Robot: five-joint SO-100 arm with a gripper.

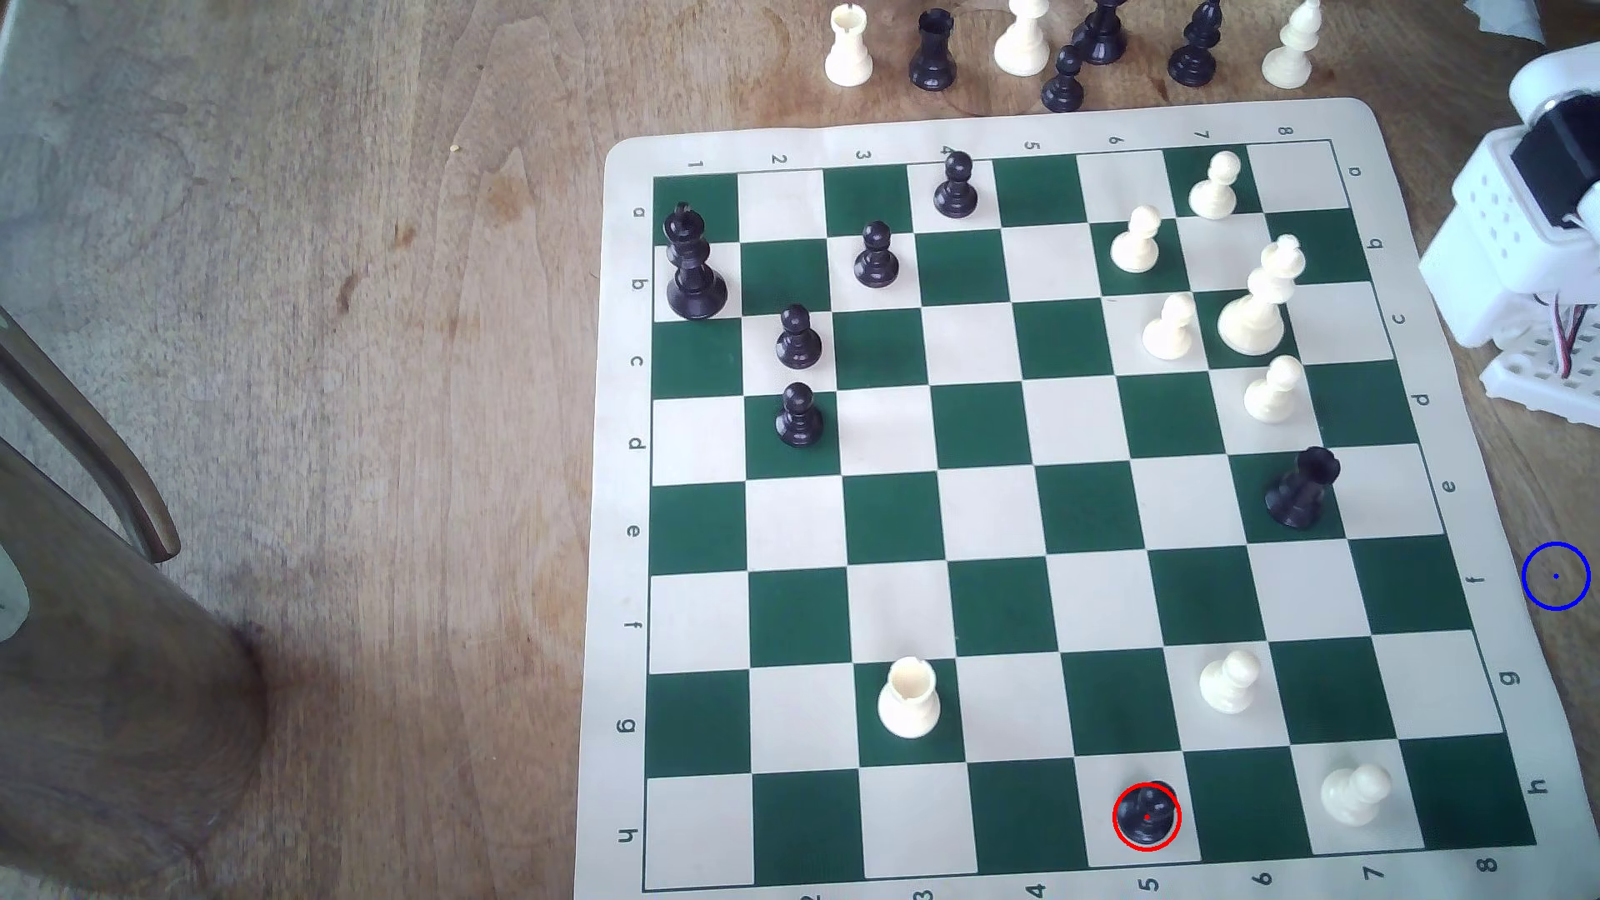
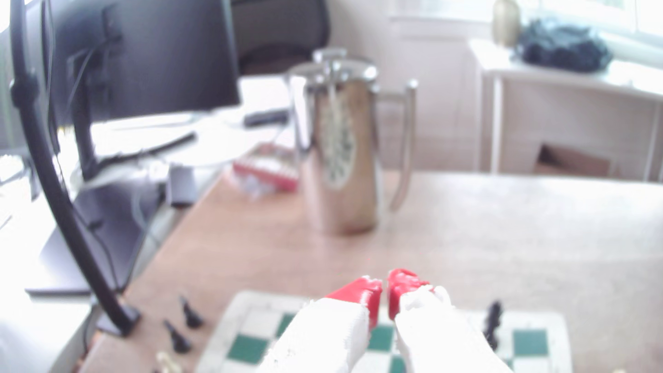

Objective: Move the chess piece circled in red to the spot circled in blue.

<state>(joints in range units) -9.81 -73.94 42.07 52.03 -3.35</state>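
The black pawn (image 1: 1146, 815) ringed in red stands upright on a light square in the row of the chessboard (image 1: 1065, 511) lettered h, on the file numbered 5, the board edge nearest the exterior camera. Its nearest neighbours on the board are a white pawn (image 1: 1353, 793) two squares toward the exterior view's right in the same row and another white pawn (image 1: 1228, 681) one row further in; both stand apart from it, so there is room around its head.

Off the board, just past its edge on the exterior view's right and level with the row lettered f, lies the blue-ringed spot (image 1: 1556, 576) on bare brown wood, with nothing standing on it.

Further along that same side of the board, beyond its a-to-d rows, sits the white arm (image 1: 1524, 225), raised and folded back, well apart from the pawn. In the wrist view the gripper (image 2: 384, 292) looks out level over the board toward a steel coffee press (image 2: 341, 143); its red-tipped fingers (image 2: 362, 290) are nearly together with only a thin slit between them, holding nothing.

I judge the task not yet begun: the reach is the step in hand. The next move calls for swinging the arm out across the board to the h row, parting the fingers, and descending over the pawn's head without brushing the white pawns.
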